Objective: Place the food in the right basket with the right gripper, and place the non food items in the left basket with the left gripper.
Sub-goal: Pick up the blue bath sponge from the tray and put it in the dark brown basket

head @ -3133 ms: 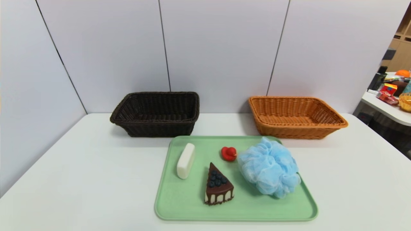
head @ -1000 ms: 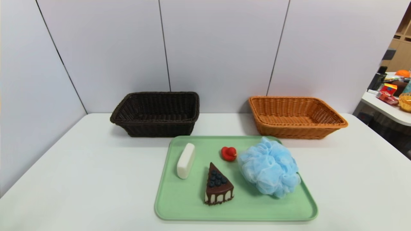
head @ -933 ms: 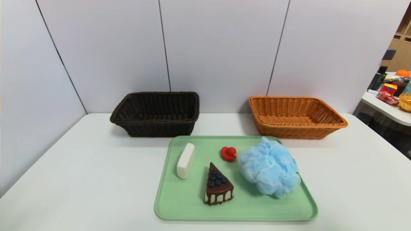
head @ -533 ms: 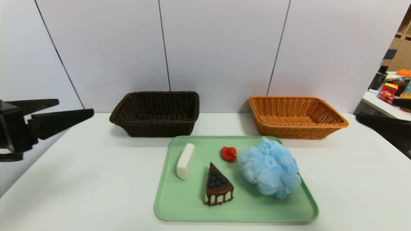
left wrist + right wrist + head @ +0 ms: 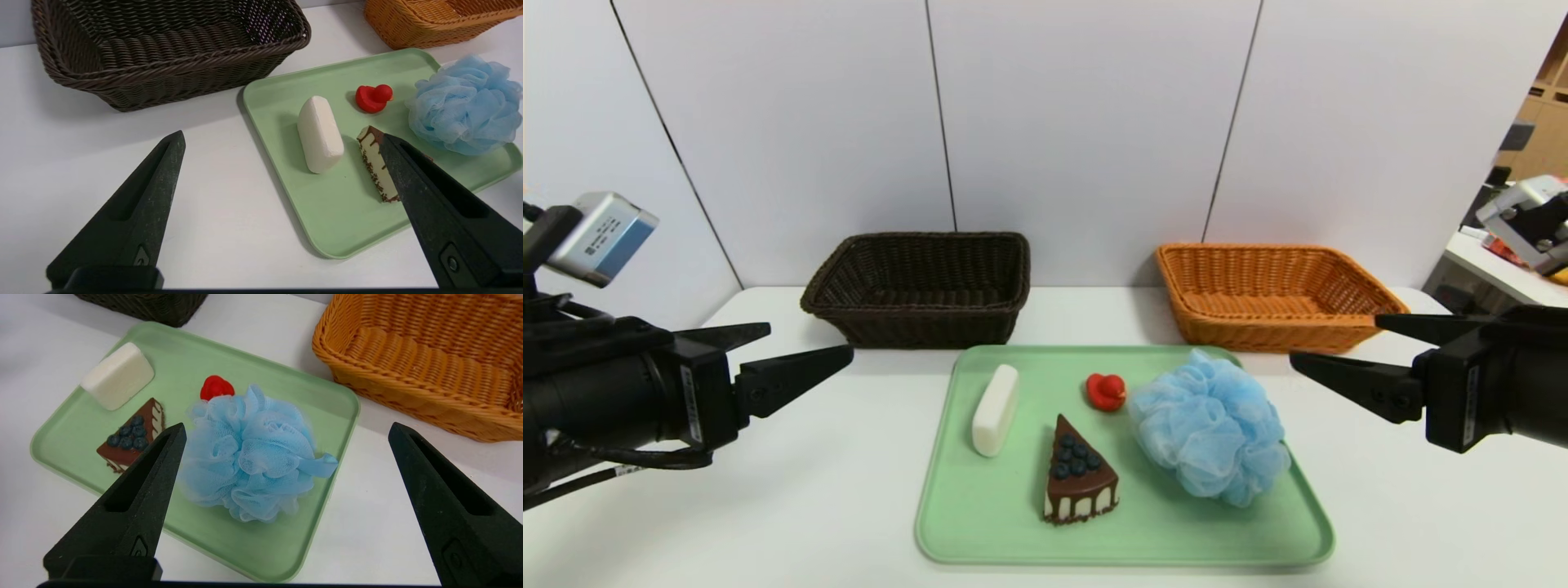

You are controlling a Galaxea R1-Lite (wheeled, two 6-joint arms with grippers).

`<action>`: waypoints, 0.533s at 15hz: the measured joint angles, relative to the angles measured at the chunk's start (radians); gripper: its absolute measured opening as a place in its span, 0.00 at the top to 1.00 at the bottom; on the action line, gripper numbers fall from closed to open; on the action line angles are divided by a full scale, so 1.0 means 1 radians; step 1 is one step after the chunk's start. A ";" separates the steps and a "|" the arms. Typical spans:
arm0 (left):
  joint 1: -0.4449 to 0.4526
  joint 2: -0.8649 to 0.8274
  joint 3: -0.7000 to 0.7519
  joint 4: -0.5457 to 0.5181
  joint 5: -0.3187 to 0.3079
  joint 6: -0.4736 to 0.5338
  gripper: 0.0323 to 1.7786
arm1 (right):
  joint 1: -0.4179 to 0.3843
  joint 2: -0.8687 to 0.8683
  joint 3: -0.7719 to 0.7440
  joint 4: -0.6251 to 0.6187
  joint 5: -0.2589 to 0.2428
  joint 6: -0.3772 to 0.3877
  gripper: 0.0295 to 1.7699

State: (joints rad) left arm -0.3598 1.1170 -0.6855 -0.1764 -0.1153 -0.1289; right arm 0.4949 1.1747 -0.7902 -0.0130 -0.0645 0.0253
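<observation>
A chocolate cake slice (image 5: pixel 1079 476) topped with blueberries lies on the green tray (image 5: pixel 980 523), between a white soap bar (image 5: pixel 996 409) and a light-blue bath puff (image 5: pixel 1209 425). A red duck toy (image 5: pixel 1105 391) sits behind the cake. The dark brown left basket (image 5: pixel 919 287) and the orange-tan right basket (image 5: pixel 1270 296) stand behind the tray, both with nothing visible inside. My left gripper (image 5: pixel 809 343) hovers open to the left of the tray. My right gripper (image 5: pixel 1335 343) hovers open to the right of it. Neither holds anything.
The tray rests on a white table (image 5: pixel 768 474) backed by grey wall panels. A second table (image 5: pixel 1503 278) with clutter stands at the far right, behind my right arm.
Both arms have come into view from the sides and reached inward toward the tray. The objects on the tray have not moved.
</observation>
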 joint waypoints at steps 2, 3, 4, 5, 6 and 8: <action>-0.016 0.007 0.005 0.000 0.005 -0.002 0.05 | 0.022 0.009 0.012 -0.002 0.001 0.030 0.04; -0.020 0.008 0.006 0.000 0.007 -0.002 0.05 | 0.036 0.017 0.015 -0.005 0.001 0.040 0.04; -0.022 0.008 0.006 0.001 0.011 -0.002 0.05 | 0.053 0.027 0.017 -0.005 0.002 0.045 0.04; -0.026 0.006 0.006 0.001 0.021 0.000 0.05 | 0.070 0.038 0.017 -0.005 0.002 0.050 0.04; -0.033 0.005 0.006 0.001 0.030 0.000 0.05 | 0.089 0.050 0.017 -0.005 0.002 0.059 0.04; -0.054 0.000 0.008 0.003 0.050 0.000 0.05 | 0.119 0.079 0.024 -0.005 0.003 0.066 0.04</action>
State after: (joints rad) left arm -0.4140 1.1166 -0.6777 -0.1732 -0.0653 -0.1289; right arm 0.6143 1.2532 -0.7664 -0.0181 -0.0619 0.0913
